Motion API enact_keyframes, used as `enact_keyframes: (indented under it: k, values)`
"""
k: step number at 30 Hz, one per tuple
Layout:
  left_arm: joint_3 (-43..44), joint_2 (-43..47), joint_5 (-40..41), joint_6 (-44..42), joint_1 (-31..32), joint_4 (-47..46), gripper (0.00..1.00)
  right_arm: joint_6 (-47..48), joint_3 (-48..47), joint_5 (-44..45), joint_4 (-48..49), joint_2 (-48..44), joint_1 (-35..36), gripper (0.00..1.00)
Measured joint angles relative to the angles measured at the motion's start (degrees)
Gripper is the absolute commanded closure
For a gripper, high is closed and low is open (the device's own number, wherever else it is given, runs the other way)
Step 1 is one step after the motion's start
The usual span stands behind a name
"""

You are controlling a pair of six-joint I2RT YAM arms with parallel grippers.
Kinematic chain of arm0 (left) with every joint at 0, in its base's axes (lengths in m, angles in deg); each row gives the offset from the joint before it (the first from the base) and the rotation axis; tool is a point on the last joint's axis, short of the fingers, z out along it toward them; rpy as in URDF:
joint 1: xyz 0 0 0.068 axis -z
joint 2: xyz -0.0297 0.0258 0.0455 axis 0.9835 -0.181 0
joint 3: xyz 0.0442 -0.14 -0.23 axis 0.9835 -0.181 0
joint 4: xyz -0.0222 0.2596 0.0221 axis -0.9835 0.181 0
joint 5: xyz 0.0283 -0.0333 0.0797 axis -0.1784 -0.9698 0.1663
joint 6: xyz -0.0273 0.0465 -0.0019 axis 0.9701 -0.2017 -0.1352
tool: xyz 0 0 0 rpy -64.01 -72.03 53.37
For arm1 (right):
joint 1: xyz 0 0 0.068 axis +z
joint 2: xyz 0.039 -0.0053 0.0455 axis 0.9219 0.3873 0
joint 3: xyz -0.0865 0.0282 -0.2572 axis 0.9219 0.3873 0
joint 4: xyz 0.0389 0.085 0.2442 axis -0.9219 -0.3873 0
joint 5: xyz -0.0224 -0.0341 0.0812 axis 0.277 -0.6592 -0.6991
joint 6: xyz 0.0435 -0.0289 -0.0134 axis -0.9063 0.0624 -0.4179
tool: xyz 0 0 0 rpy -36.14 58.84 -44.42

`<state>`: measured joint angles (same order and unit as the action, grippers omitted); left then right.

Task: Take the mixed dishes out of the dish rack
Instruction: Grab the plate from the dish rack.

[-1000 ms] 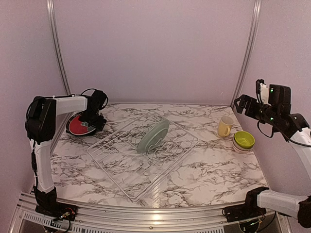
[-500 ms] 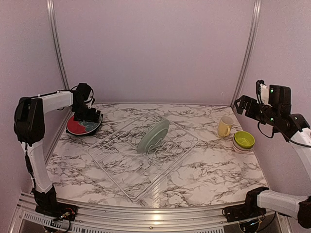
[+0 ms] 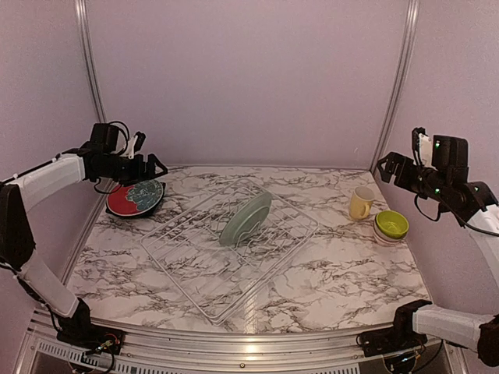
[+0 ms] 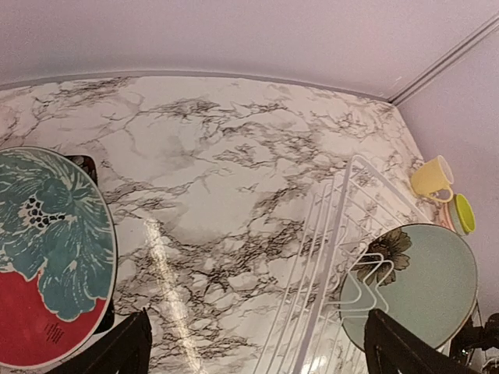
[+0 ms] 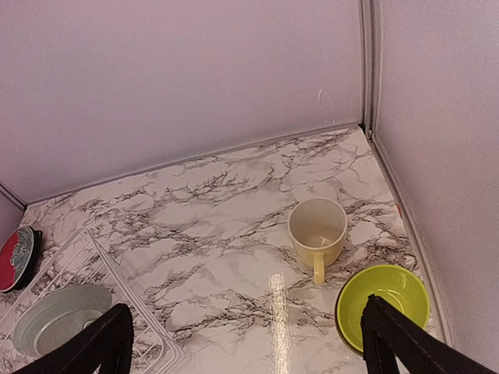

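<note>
The marble worktop [image 3: 335,280] fills the booth, and the rack [image 3: 199,269] lies flat at its middle, turned cornerwise.

The left arm [image 3: 54,171] reaches in from the left wall with its forearm about level. The left pincer [image 3: 154,165] points toward the middle, jaws wide and holding nothing. It hangs above the far-left corner, clear of the plates there. A second ago this arm was bent down with the pincer right on that stack; it has since lifted and drawn back toward the wall.

The right arm [image 3: 468,199] is raised by the right wall. The right pincer [image 3: 387,166] is tipped down toward the far-right corner, jaws wide and empty. It has not moved in the last second.

One green plate [image 3: 245,219] stands on edge in the rack's far half, leaning. The red plate [image 3: 134,198], with a teal flower on it, lies flat in the far-left corner on a black plate [image 4: 82,164], just off the rack. Nothing on the worktop has shifted.

The lime bowl [image 3: 391,224] sits near the right wall, nested on another bowl I cannot make out. The mug [image 3: 361,203] stands upright just beside it, on its far-left side.
</note>
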<state>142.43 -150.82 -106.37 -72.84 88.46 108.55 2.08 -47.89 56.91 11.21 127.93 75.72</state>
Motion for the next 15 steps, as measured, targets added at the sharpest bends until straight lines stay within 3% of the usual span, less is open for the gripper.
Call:
enact_keyframes:
  k: [7,15]
  values:
    - [-15.30,10.47,-14.73,9.01,0.68,-17.20,0.05,0.00,0.00,-0.07,0.07,0.11,0.00,0.01]
    - [-21.53,12.98,-19.17,15.02,6.97,-27.82,0.11,0.00,0.00,-1.92,1.33,0.20,0.00,0.01]
